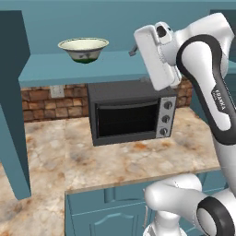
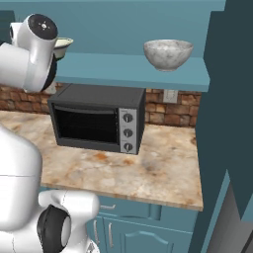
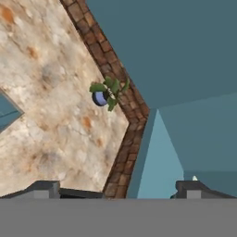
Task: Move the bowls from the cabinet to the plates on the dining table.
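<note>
Bowls sit on the cabinet shelf (image 1: 69, 69): we see the yellow-green bowl (image 1: 83, 49) left of our gripper (image 3: 120, 187), the marbled bowl (image 2: 168, 54) off to its right. Our fingers (image 3: 41, 189) stand wide apart, empty, pointing toward a potted plant (image 3: 109, 92).

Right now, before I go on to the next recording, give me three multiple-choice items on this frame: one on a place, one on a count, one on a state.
1. Where does the marbled bowl stand?
A. on the teal shelf
B. on the counter
C. inside the toaster oven

2. How many knobs are on the toaster oven?
A. one
B. three
C. five

3. How does the gripper stand?
A. shut on a bowl
B. shut on nothing
C. open, holding nothing

Answers: 1 A, the bowl rests on the shelf above the oven. 2 B, three knobs run down its right panel. 3 C, the hand view shows the fingertips wide apart with nothing between them.
</note>
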Motion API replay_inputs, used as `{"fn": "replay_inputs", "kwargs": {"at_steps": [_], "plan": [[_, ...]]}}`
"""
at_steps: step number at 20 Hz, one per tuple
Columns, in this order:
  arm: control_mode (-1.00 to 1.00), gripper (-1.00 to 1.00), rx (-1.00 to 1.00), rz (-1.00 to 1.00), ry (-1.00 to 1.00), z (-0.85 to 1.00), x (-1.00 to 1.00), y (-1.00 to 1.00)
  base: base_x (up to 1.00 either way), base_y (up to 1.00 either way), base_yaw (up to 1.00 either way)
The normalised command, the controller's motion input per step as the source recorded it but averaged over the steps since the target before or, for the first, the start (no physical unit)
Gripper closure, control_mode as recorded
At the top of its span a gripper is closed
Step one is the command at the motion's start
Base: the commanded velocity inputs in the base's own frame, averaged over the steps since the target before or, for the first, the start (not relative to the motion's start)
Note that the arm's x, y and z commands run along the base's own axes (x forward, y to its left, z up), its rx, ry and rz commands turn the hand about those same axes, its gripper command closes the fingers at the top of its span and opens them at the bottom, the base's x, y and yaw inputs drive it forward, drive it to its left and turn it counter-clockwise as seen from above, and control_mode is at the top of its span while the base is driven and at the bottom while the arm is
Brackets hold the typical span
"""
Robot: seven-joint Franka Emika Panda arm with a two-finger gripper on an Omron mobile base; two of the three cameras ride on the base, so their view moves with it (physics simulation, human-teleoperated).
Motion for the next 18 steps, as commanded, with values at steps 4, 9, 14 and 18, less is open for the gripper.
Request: {"fn": "replay_inputs", "kwargs": {"at_steps": [4, 9, 14, 18], "plan": [[-1.0, -1.0, 0.0, 0.0, -0.12, -0.1, 0.2, 0.0, 0.0, 0.0, 0.0], [-1.0, -1.0, 0.0, 0.0, -0.13, -0.05, 0.09, 0.0, 0.0, 0.0, 0.0], [-1.0, -1.0, 0.0, 0.0, -0.11, -0.01, 0.05, 0.0, 0.0, 0.0, 0.0], [-1.0, -1.0, 0.0, 0.0, -0.08, 0.0, 0.18, 0.0, 0.0, 0.0, 0.0]]}}
